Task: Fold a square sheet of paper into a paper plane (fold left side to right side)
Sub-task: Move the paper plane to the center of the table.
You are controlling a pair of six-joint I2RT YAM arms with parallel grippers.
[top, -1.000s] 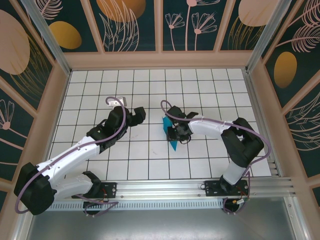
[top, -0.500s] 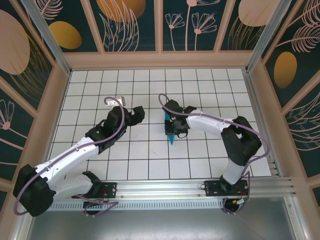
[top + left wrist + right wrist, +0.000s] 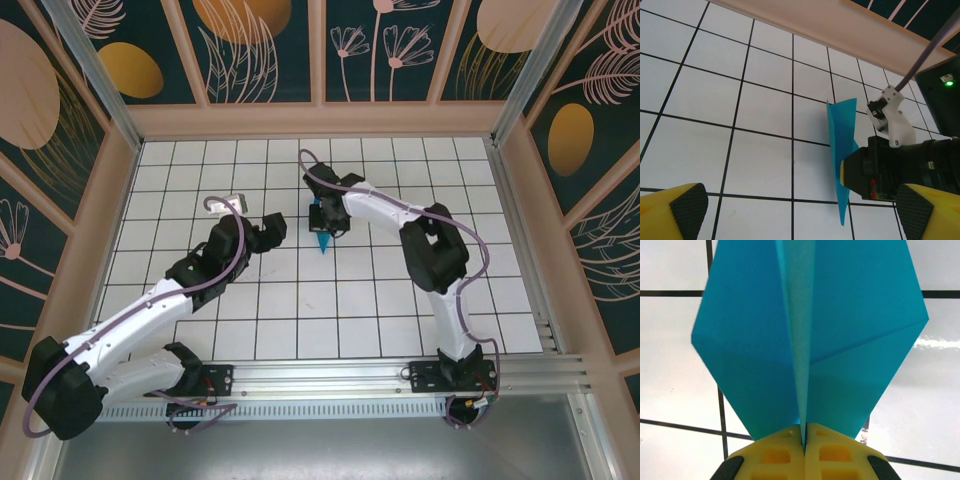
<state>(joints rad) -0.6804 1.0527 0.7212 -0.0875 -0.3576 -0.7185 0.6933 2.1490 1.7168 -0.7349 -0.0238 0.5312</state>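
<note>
Two fingers (image 3: 765, 455) of the right gripper (image 3: 804, 432) are pinched tight on the plane's (image 3: 805, 330) centre fold, with its wings spread either side and their far ends cut off. From above, the plane (image 3: 324, 242) is over the table (image 3: 380, 320), toward the far side. Its long axis runs near to far and its tip points at the arm bases. The right gripper covers most of it. Whether it touches the table is unclear. The left gripper (image 3: 275, 228), just beside it, gapes wide and holds nothing.
</note>
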